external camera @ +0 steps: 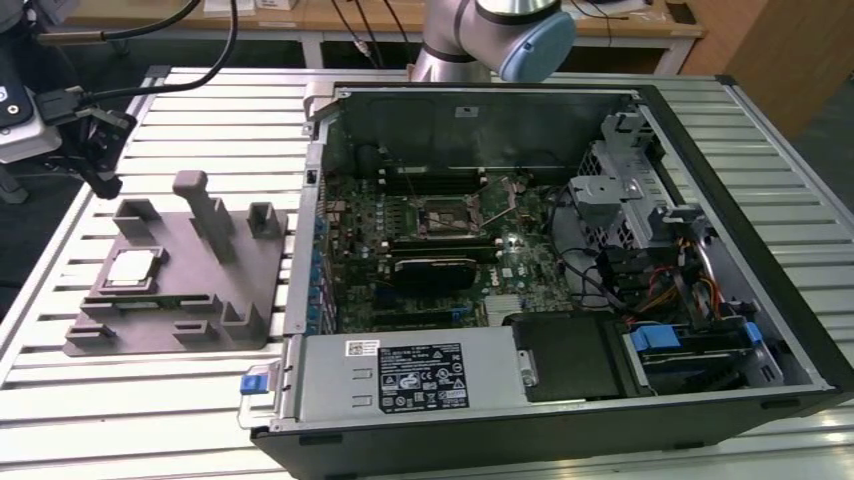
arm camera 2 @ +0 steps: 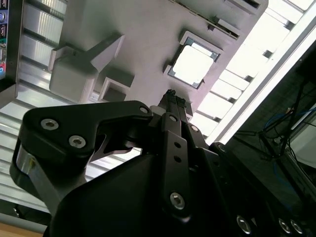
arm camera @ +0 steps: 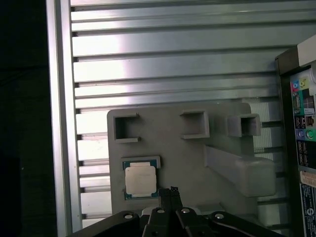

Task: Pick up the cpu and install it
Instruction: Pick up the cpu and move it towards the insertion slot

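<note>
Slatted aluminium table (external camera: pixel 160 400) carried everything. One cpu (arm camera: pixel 140 178) lay flat, silver top up, in a recess of one grey holder (arm camera: pixel 182 158). It sat just ahead of the pincer (arm camera: pixel 172 190) tips and apart from them. One pincer, fingers pressed together, nothing between them. Holder had three small square pockets (arm camera: pixel 194 123) farther out from the pincer than the cpu, plus one long block (arm camera: pixel 239 170) off to the side. One open computer case (external camera: pixel 694 130) stood beyond the holder, well apart from the pincer. Exterior view gave the case interior: one motherboard (external camera: pixel 534 255), one black-framed socket (external camera: pixel 447 215), one power supply box (external camera: pixel 400 375). First wrist view gave coloured rear ports (arm camera: pixel 302 113) on the case edge.
</note>
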`<action>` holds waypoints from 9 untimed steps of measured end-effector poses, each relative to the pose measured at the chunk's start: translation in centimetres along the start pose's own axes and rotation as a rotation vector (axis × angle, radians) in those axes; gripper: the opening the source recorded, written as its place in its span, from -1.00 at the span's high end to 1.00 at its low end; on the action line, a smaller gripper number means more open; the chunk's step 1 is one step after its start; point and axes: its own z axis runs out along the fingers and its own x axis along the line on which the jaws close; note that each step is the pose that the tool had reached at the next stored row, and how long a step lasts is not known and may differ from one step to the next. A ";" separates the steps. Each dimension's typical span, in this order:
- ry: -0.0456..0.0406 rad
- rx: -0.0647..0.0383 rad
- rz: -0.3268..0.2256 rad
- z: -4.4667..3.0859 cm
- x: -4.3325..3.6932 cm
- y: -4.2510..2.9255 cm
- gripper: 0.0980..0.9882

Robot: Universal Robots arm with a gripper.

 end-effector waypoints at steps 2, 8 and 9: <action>0.0000 0.000 0.000 0.08 0.00 0.00 0.98; 0.0002 0.000 0.000 0.52 0.02 -0.02 0.98; 0.0001 0.000 0.000 0.61 0.02 -0.02 0.98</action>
